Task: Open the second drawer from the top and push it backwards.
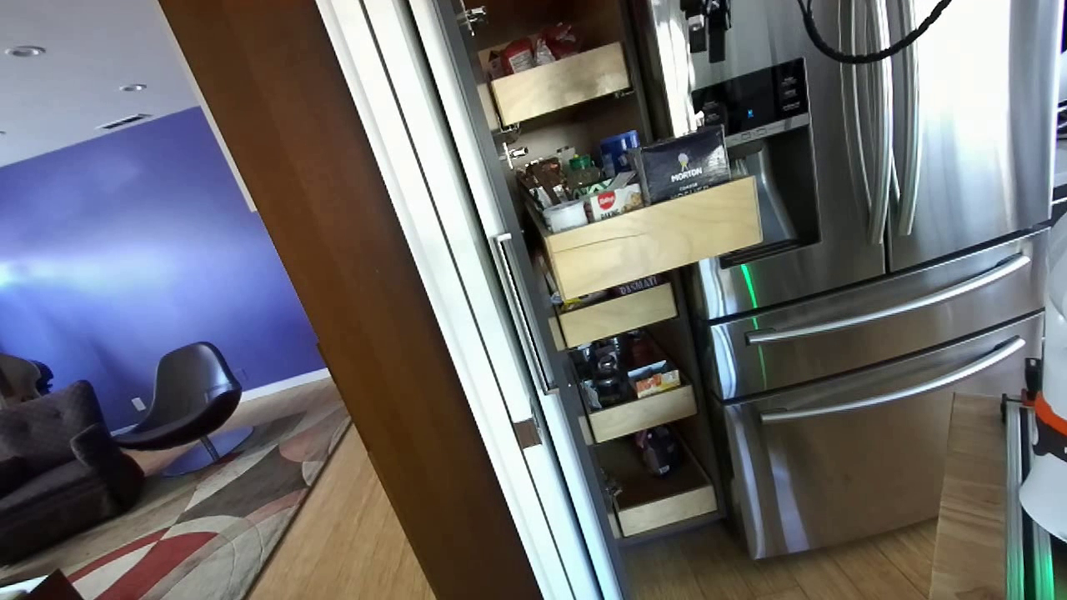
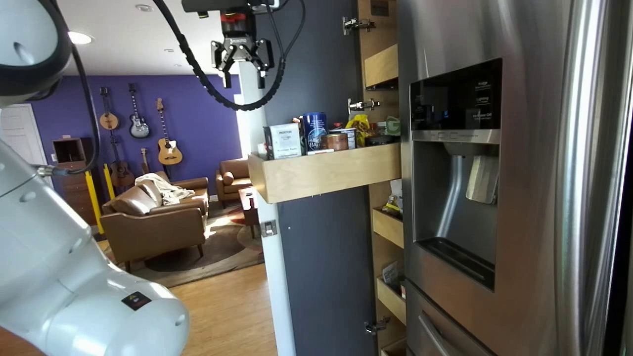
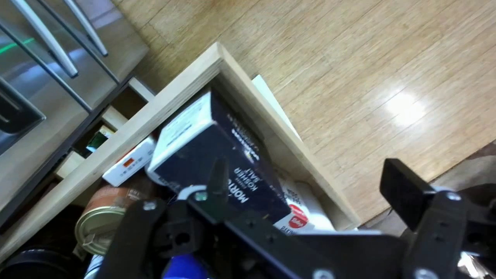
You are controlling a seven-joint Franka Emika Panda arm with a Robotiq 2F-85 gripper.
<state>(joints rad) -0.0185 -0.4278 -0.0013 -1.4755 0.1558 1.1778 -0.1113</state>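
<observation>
The second drawer from the top, a pale wooden pull-out, stands far out of the tall cabinet in both exterior views (image 1: pixel 654 242) (image 2: pixel 326 174). It is filled with groceries, including a dark Morton salt box (image 1: pixel 685 167) by its front. In the wrist view the drawer's front wall (image 3: pixel 285 135) runs diagonally under the jaws, with the salt box (image 3: pixel 232 170) below one finger. My gripper (image 2: pixel 244 80) is open and empty, pointing down above the drawer's front end, well clear of it. In the wrist view its fingers (image 3: pixel 306 182) are wide apart.
The top drawer (image 1: pixel 560 83) and several lower drawers (image 1: pixel 617 315) sit inside the cabinet. The open grey cabinet door (image 2: pixel 326 267) stands beside the drawer. A steel fridge (image 1: pixel 834 483) with long handles stands directly on the other side. A black cable (image 2: pixel 198 74) loops beside the gripper.
</observation>
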